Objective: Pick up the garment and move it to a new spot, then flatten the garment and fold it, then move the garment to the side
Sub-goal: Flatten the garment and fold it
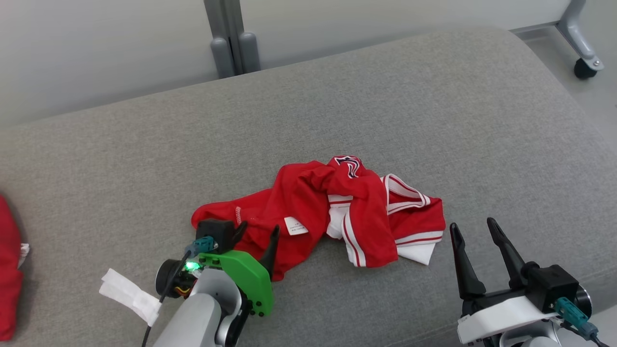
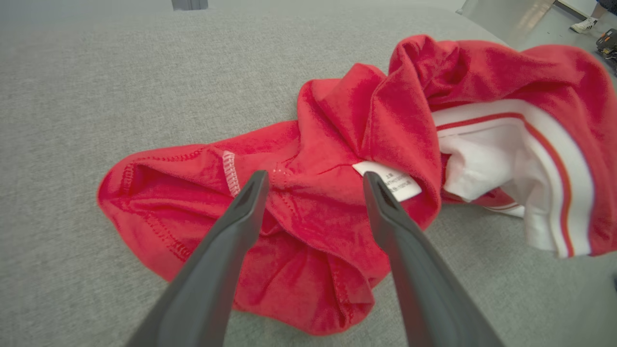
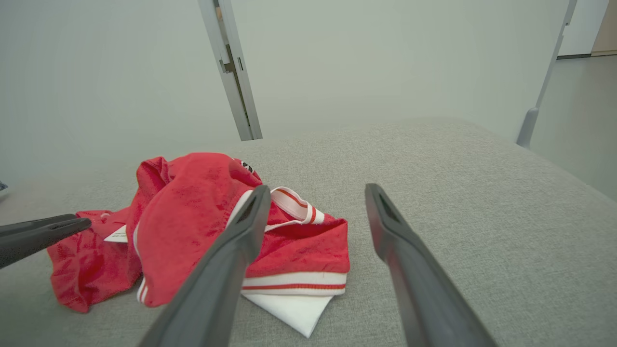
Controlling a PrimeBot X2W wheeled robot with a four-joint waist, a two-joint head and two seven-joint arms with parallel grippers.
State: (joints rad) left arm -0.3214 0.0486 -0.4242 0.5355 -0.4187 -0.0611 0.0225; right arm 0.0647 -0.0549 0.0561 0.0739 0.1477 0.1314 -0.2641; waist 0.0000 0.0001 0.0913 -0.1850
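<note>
At the surface's [image 1: 385, 96] left end a second red cloth [image 1: 9, 274] lies partly out of frame, well apart from the work. It may mark the side where finished pieces go, though that is a guess. A white strip [image 1: 129, 293] of tape is stuck to the left arm's cable, just left of the left gripper [image 1: 258, 227]. That gripper's jaws stand wide apart and hold nothing, set astride the left lobe of the garment [image 1: 313, 202]. In the left wrist view its fingers [image 2: 226, 241] straddle a bunched red fold beside the care label [image 2: 390, 184]; whether they touch the cloth I cannot tell. This placement suits a pinch on a raised ridge rather than on flat cloth, so the pick-up looks about to begin.

The garment is crumpled in a heap close to the near edge, about midway along it. It is red, with white striped trim spilling out on its right side. Just right of that trim the right gripper [image 1: 472, 224] hovers with jaws likewise apart and empty, clear of the cloth, probably placed to take the striped end.

Bare grey runs from the heap to the far edge, which backs on a pale wall with a grey post [image 1: 231, 43]. It also runs to the right edge, where the surface rounds off. A caster [image 1: 584, 69] stands beyond that far right corner. The far half offers the most room to spread the garment flat.
</note>
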